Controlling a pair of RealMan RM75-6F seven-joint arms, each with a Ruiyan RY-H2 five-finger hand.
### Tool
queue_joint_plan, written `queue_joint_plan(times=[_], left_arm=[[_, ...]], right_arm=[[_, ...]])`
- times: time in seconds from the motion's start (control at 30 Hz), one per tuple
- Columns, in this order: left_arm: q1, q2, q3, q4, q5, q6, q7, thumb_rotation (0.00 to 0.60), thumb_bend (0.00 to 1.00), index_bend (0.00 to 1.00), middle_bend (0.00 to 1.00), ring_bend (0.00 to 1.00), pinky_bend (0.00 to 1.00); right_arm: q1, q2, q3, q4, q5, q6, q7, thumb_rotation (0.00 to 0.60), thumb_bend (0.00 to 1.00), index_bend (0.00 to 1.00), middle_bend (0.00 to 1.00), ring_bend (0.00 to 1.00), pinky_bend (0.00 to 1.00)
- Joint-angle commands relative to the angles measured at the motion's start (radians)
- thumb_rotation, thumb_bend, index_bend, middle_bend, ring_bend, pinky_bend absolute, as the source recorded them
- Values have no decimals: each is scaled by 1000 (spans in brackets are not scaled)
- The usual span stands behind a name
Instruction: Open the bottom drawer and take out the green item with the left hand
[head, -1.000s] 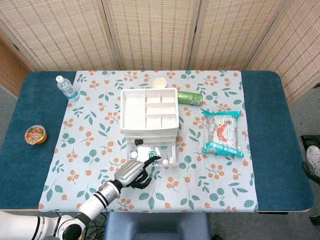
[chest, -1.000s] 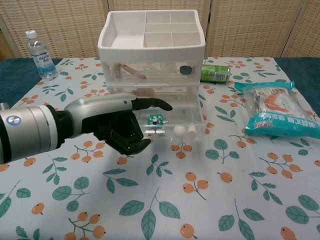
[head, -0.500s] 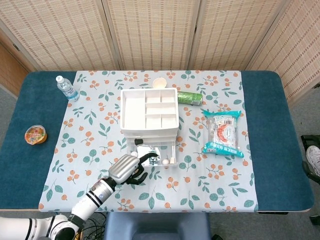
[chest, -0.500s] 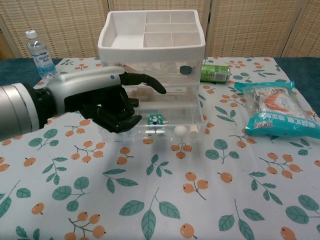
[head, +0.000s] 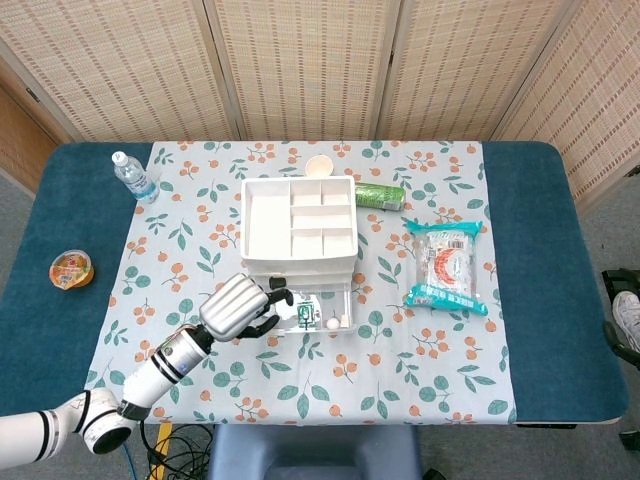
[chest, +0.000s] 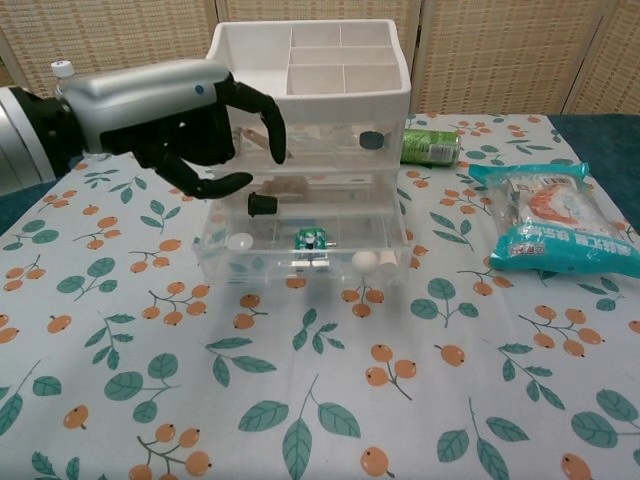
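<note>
Left hand hovers above the front-left corner of the bottom drawer, at the left face of the drawer unit. Fingers are spread and curved downward, released, grasping nothing; no contact with the drawer is visible in the chest view. In the head view the same hand sits just left of the pulled-out drawer.

Bottom drawer stands open, drawn toward the counter's near edge. Inside it, near the middle, lies the green item, small, with white marking; the head view shows it in the open drawer, right of the fingertips. Other drawer contents: a black cap-like piece, white round pieces.

Right hand is not visible in either view.

On the floral cloth: green can lying behind the unit, snack bag to its right. Water bottle and fruit cup stand well apart at the left.
</note>
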Motion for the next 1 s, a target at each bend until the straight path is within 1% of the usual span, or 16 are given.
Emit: queue_joint_plan(times=[0.03,0.13,0.23,0.4,0.57,0.67,0.83,1.0], left_arm=[[-30,2,12,40,27,-35,70,600,285,387,1000,1000,1000],[-40,-7,20,55,34,-48,105,600,187,372,1000,1000,1000],[-49,-18,20,63,35,-53,108,600,151,372,1000,1000,1000],[-69,-40,25,86,66,-54,137,600,150,381,1000,1000,1000],[-89,-65,8,105,37,-77,188,600,149,384,1000,1000,1000],[-102,-75,3,128,39,-80,206,600,149,388,1000,1000,1000],[-127,-87,14,181,76,-86,244,600,149,392,1000,1000,1000],[-145,-96,39,217,120,-86,256,600,149,392,1000,1000,1000]], right_arm=[[-1,0,-1,-1,-1,1,0,600,363,130,229,222,248],[-1,1,-1,-1,-2,3,1,600,362,130,229,222,248],[-2,2,-1,-1,-2,2,1,600,362,130,229,222,248],[-4,4,-2,-1,0,3,2,600,363,130,229,222,248],[-6,5,-2,-2,1,6,3,600,363,131,229,222,248],[-8,6,-2,-1,3,7,4,600,363,130,229,222,248],[-8,8,-2,-1,4,6,2,600,362,130,229,222,248],[-8,7,-2,-1,8,3,2,600,363,131,229,222,248]])
